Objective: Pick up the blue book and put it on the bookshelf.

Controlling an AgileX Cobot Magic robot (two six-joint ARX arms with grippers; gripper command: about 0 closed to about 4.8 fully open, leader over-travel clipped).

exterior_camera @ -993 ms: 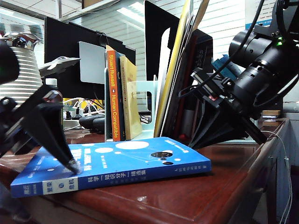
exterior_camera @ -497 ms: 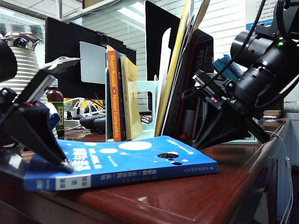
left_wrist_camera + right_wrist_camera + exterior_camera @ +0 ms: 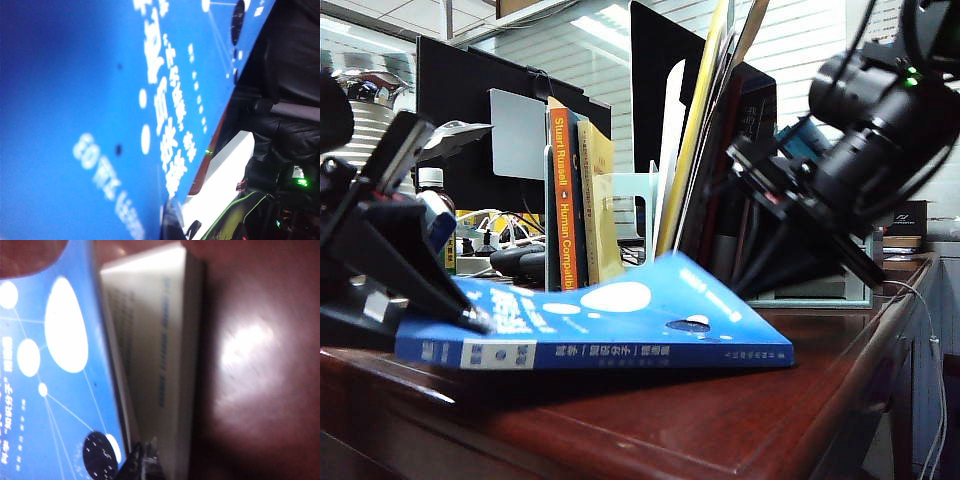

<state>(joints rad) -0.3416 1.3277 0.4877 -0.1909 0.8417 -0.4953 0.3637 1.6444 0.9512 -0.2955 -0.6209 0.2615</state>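
Note:
The blue book (image 3: 620, 335) lies on the dark wooden table (image 3: 720, 420), spine toward the camera, its front cover bowed up off the pages. My left gripper (image 3: 470, 322) is at the book's left end, shut on it; that end sits slightly raised. In the left wrist view the blue cover (image 3: 100, 100) fills the left and upper middle of the picture, with one dark fingertip (image 3: 172, 225) at its edge. My right gripper (image 3: 142, 460) is shut, its tips wedged between the cover (image 3: 55, 365) and the white page block (image 3: 150, 340); in the exterior view its fingers (image 3: 790, 250) reach down behind the book. The bookshelf (image 3: 632, 200) stands behind.
An orange-spined book (image 3: 563, 200) and several leaning books and folders (image 3: 705, 150) fill the rack. A black monitor (image 3: 470, 110) stands behind it. A white ribbed vessel (image 3: 355, 140) stands far left. The table's edge (image 3: 860, 370) runs along the right.
The left jaws have closed from wide open onto the book's left end, which has risen and shifted right. The cover has bulged upward. The right gripper has stayed shut at the book's far side.

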